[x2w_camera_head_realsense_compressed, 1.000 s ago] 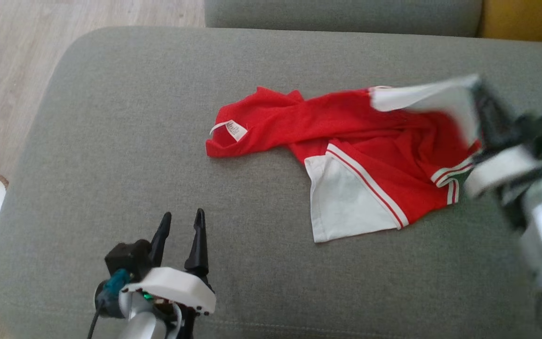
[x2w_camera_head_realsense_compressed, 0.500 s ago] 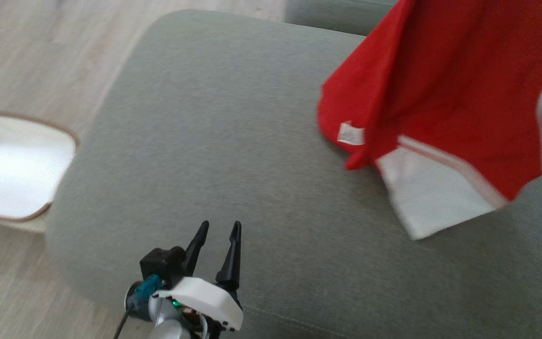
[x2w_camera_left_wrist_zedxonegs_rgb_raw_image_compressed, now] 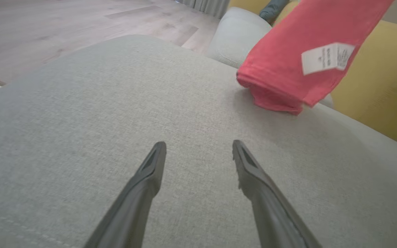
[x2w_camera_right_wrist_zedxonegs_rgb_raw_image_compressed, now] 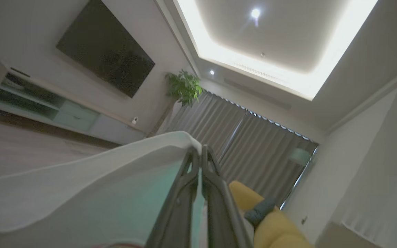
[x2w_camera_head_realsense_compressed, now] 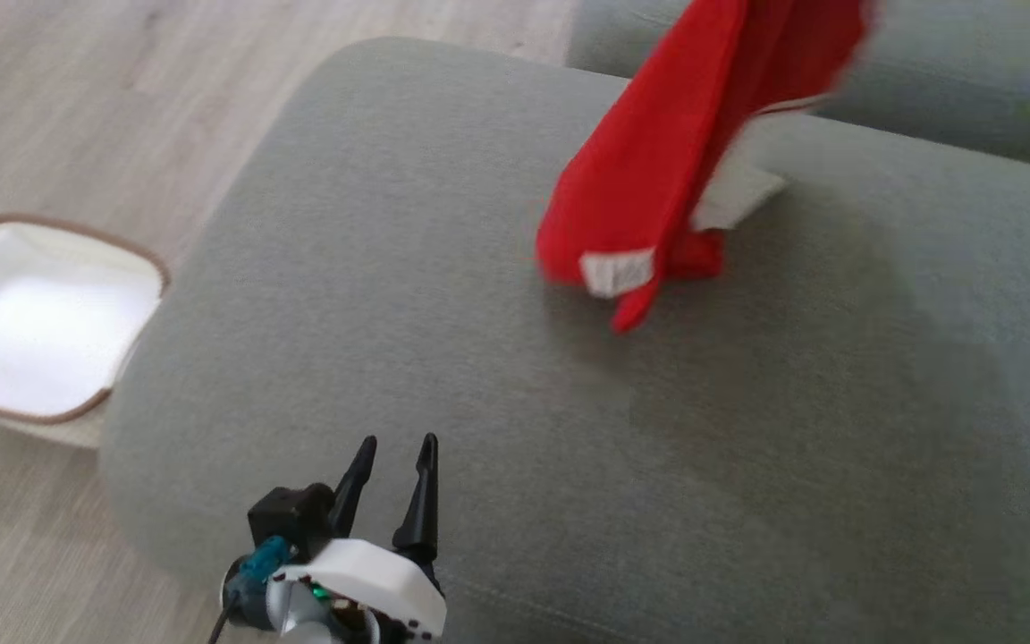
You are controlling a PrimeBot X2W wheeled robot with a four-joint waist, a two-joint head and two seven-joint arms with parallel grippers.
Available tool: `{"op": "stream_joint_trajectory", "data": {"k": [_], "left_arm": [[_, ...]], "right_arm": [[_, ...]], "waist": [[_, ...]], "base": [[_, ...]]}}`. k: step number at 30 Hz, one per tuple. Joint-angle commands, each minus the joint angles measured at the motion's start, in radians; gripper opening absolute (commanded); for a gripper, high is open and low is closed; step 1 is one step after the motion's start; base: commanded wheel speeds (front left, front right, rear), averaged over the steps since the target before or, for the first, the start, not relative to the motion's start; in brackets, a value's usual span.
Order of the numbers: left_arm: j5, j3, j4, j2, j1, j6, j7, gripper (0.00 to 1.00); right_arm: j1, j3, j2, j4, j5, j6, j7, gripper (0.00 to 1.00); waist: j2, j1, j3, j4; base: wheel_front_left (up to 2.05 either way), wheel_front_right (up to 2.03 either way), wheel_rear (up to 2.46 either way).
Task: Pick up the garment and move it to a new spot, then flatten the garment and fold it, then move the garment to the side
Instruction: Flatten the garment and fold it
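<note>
Left gripper [x2w_camera_head_realsense_compressed: 397, 440]: jaws wide apart, empty, low over the near edge of the grey cushion [x2w_camera_head_realsense_compressed: 443, 340]. Farther in, the garment [x2w_camera_head_realsense_compressed: 658, 170], which lay flat on the cushion a second ago, now hangs as a red column, tail at or just off the fabric (head camera swung too). Pick-up looks done, relocation under way. The head view crops the garment's top. The right wrist view supplies the grip: right gripper [x2w_camera_right_wrist_zedxonegs_rgb_raw_image_compressed: 198, 150] clamped on its white cloth, ceiling [x2w_camera_right_wrist_zedxonegs_rgb_raw_image_compressed: 271, 38] beyond.
</note>
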Motion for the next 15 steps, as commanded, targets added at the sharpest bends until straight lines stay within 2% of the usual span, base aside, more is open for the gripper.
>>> {"op": "stream_joint_trajectory", "data": {"k": [1, 5, 7, 12, 15], "left_arm": [[0.006, 0.039, -0.035, 0.000, -0.038, 0.000, -0.006, 1.00], [0.010, 0.047, -0.040, 0.000, -0.050, 0.001, -0.006, 1.00], [0.014, 0.054, -0.040, 0.000, -0.054, 0.002, -0.006, 1.00], [0.003, 0.060, -0.042, 0.000, -0.068, -0.002, -0.006, 1.00], [0.001, 0.058, -0.038, 0.000, -0.077, -0.007, -0.006, 1.00]], "right_arm": [[0.056, -0.010, -0.019, -0.013, 0.019, 0.007, -0.004, 0.00], [0.259, -0.033, -0.071, -0.020, 0.078, 0.007, -0.005, 0.00], [0.378, -0.099, -0.075, -0.018, 0.121, 0.007, -0.005, 0.00], [0.669, -0.261, -0.033, 0.008, 0.151, 0.007, -0.005, 0.00], [0.788, -0.338, 0.025, 0.008, 0.139, 0.007, -0.005, 0.00]], "waist": [[0.0000, 0.0000, 0.011, -0.047], [0.0000, 0.0000, 0.023, -0.117], [0.0000, 0.0000, 0.027, -0.156], [0.0000, 0.0000, 0.040, -0.228], [0.0000, 0.0000, 0.044, -0.267]], "base": [[0.00, 0.00, 0.00], [0.00, 0.00, 0.00], [0.00, 0.00, 0.00], [0.00, 0.00, 0.00], [0.00, 0.00, 0.00]]}}
